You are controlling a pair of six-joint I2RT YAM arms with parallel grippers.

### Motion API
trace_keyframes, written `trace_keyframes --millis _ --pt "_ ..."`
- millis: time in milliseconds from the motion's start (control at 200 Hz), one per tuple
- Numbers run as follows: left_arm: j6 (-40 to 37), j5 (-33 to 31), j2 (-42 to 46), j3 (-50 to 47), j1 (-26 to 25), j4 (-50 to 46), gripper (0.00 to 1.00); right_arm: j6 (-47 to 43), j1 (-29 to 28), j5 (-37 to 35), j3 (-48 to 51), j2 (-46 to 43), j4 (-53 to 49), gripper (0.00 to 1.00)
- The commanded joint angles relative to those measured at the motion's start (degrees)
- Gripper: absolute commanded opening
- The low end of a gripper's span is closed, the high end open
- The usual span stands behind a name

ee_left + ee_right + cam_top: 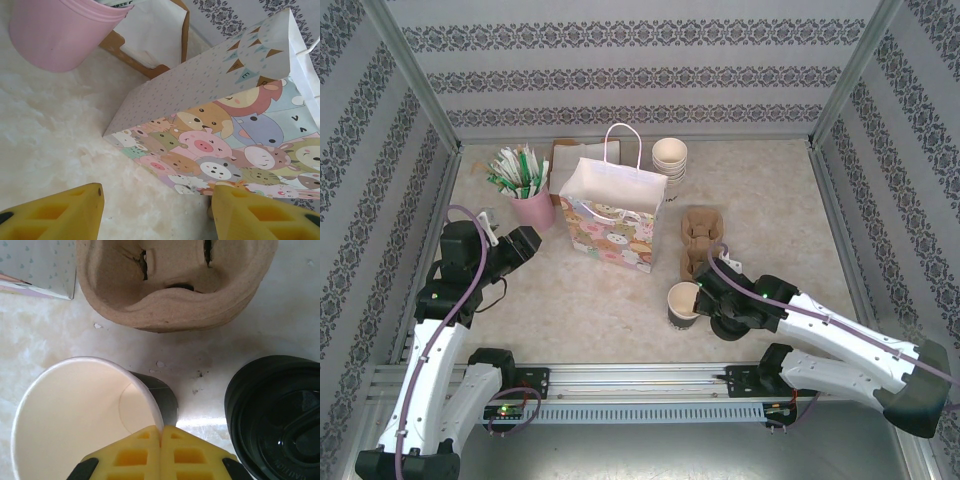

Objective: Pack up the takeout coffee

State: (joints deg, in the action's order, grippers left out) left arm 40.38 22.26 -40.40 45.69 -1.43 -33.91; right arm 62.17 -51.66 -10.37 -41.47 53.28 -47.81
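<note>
Takeout coffee cup stands open-topped and empty on the bench at front right, just short of the pulp cup carrier, with the right tool on its near rim. From the right wrist, that tool is clenched. Its yellow fingers meet where the cup's paper wall runs under them, one over the cream inside and one over the dark outside. By the look of it this is a pinch on the rim, a hold that can steady or drag a light cup without crushing it.

A black lid sits on the bench just beside the cup but apart from it. The cup wears no lid, so the capping appears not yet done.

The cartoon-animal gift bag stands upright at mid-bench, mouth open and handles up, presumably where the drink is to go.

The left tool hovers off the bag's left side, released and holding nothing. In its wrist view the bag lies just ahead of the tool's spread fingers, and neither finger touches the paper. The position suggests it is waiting clear of the bag, not bracing it.

A pink cup of stirrers waits left of the bag, and a stack of lidless cups behind it.
</note>
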Motion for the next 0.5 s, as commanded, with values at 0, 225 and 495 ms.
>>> trace_keyframes --millis 0,225,495 --pt "-1.3 -0.1 0.4 -0.3 -0.2 0.0 0.6 -2.0 -0.8 -3.6 -2.1 -0.5 -3.4 0.04" --pt "-1.0 -0.1 0.4 -0.4 -0.2 0.1 0.6 -2.0 -1.1 -3.9 -2.1 -1.0 -3.9 0.13" --pt "-1.2 0.0 0.0 -0.2 -0.2 0.4 0.6 -1.9 -1.1 -7.3 -5.5 -1.5 -9.4 0.35"
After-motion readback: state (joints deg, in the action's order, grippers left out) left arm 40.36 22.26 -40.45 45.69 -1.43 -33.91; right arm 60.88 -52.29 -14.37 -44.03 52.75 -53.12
